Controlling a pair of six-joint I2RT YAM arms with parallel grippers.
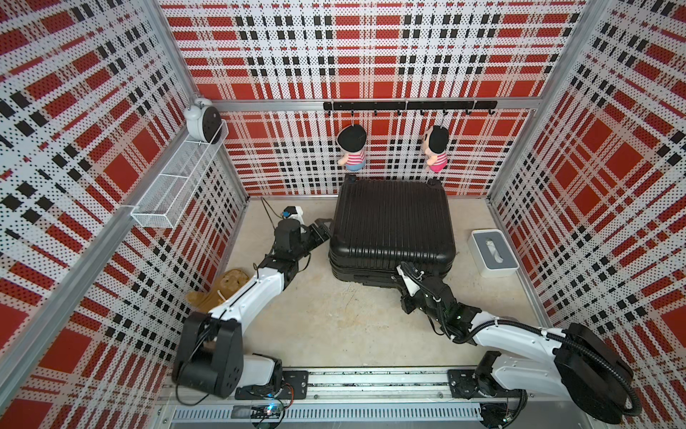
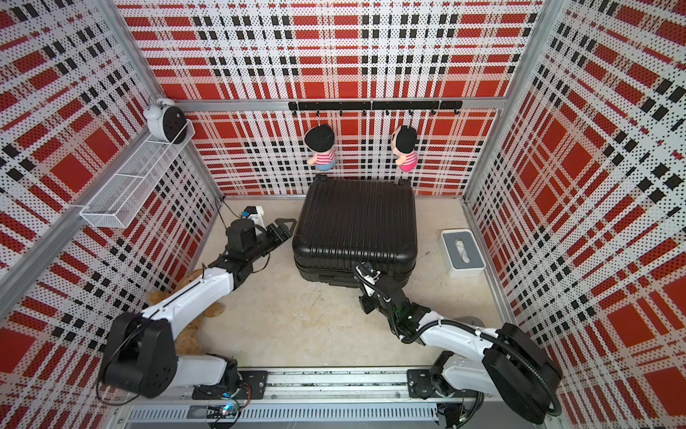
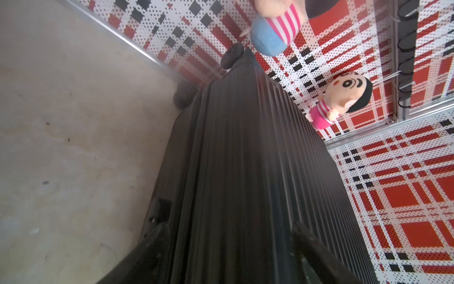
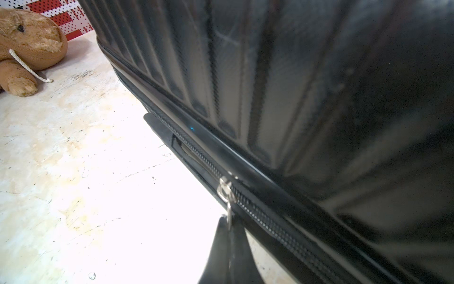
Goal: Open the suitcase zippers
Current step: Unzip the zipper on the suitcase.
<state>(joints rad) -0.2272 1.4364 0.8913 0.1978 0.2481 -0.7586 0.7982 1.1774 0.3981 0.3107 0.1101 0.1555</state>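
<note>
One zipper pull [image 4: 225, 193] pinched in right pincer [image 4: 229, 221] at suitcase [image 1: 391, 223] seam.

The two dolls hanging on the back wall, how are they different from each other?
Shorts colour: the blue-shorts doll versus the pink-shorts doll. Pose: in both top views the blue-shorts doll's head shows mostly black hair, while the pink-shorts doll is turned sideways, more face showing. Both have black hair, pink-and-white striped tops, and hang from the black hook rail.
</note>
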